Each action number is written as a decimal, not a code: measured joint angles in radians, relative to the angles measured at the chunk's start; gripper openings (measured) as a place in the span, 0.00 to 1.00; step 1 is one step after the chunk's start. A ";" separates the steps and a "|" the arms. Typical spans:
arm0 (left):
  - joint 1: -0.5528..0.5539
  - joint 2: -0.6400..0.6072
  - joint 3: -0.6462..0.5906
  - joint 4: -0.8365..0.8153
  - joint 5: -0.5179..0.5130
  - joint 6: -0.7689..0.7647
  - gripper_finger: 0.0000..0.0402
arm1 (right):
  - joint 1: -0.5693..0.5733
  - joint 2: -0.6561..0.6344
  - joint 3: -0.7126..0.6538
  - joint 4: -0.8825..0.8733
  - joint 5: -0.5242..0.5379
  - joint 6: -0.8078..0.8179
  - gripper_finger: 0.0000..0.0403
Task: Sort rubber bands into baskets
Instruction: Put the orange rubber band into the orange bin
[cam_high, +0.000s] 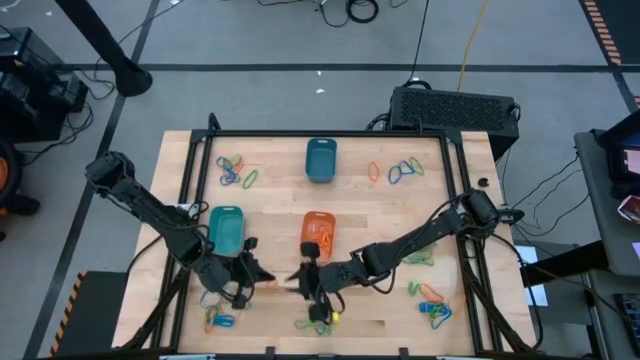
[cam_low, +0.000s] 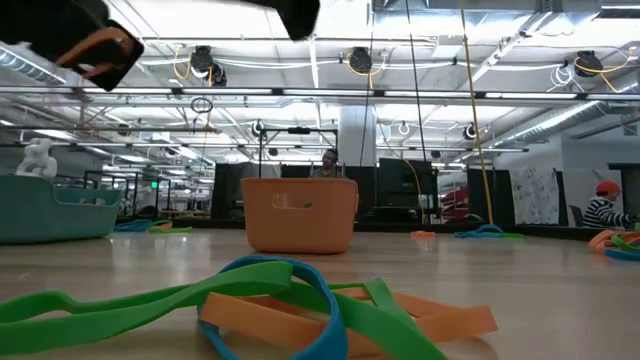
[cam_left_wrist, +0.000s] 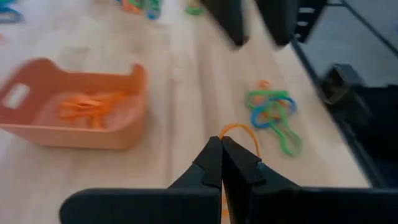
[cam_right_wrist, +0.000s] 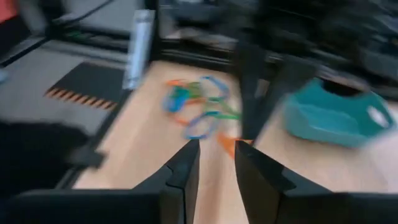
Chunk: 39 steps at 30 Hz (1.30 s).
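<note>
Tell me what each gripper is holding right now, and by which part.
The left gripper is shut on an orange rubber band, pinching one end of its loop. The right gripper stands open beside it and holds nothing.

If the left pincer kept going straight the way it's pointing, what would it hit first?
Most likely the right pincer. The left pincer, shut on an orange rubber band, points across the table at it, and the two nearly face each other. How their heights compare is unclear.
</note>
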 joint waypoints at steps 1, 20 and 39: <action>0.007 0.000 0.000 -0.001 -0.014 0.016 0.01 | -0.005 0.000 0.000 -0.013 0.004 0.025 0.23; 0.046 0.000 0.000 0.013 -0.235 0.048 0.00 | -0.058 0.034 0.001 -0.049 0.000 0.202 0.30; 0.047 0.000 0.000 0.043 -0.374 0.045 0.00 | -0.134 0.045 0.000 0.024 -0.056 0.267 0.60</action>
